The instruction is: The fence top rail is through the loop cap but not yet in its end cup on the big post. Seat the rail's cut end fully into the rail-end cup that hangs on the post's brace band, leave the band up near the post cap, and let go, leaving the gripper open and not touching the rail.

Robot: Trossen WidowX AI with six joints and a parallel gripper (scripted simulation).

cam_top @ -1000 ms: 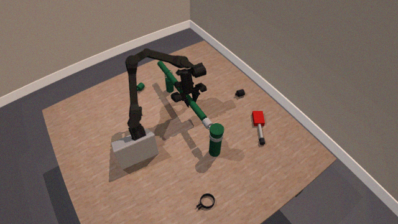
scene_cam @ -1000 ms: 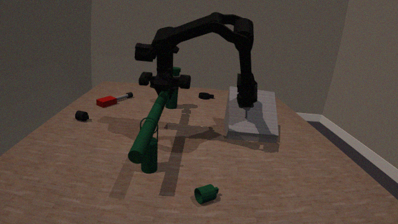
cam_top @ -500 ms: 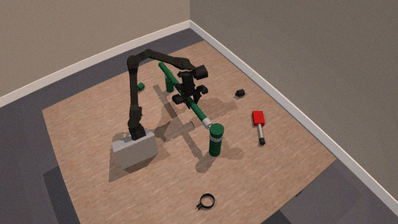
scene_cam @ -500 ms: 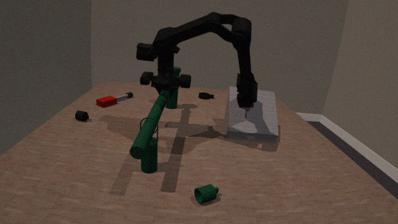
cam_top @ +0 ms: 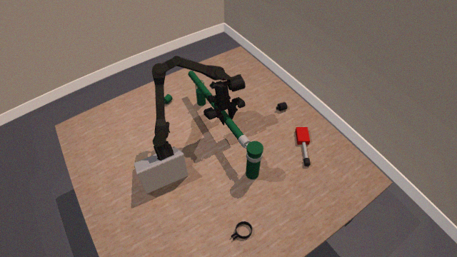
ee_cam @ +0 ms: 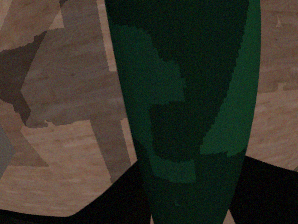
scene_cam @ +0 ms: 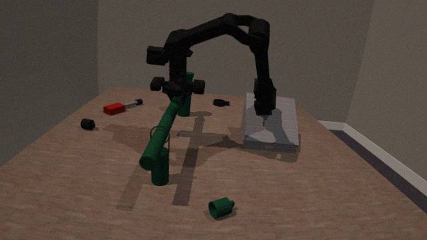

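Note:
The green top rail [cam_top: 233, 128] [scene_cam: 163, 125] [ee_cam: 180, 96] lies level above the table. It runs through the loop cap on the small green post [cam_top: 201, 96] [scene_cam: 160, 168]. Its other end meets the pale rail-end cup [cam_top: 243, 140] beside the big green post [cam_top: 253, 168] [scene_cam: 184, 106]. A pale brace band [cam_top: 253, 159] rings that post just under its post cap [cam_top: 255, 148]. My gripper [cam_top: 223, 111] [scene_cam: 177, 94] is shut on the rail near its middle. How deep the end sits in the cup I cannot tell.
A red-headed tool [cam_top: 303, 137] [scene_cam: 115, 109] and a small black cap [cam_top: 281, 106] [scene_cam: 87, 124] lie beyond the rail. A black ring clamp [cam_top: 243, 230] [scene_cam: 220, 103], a loose green cap [cam_top: 168, 98] [scene_cam: 220, 207] and the arm's grey base block [cam_top: 161, 172] [scene_cam: 270, 125] are also on the table.

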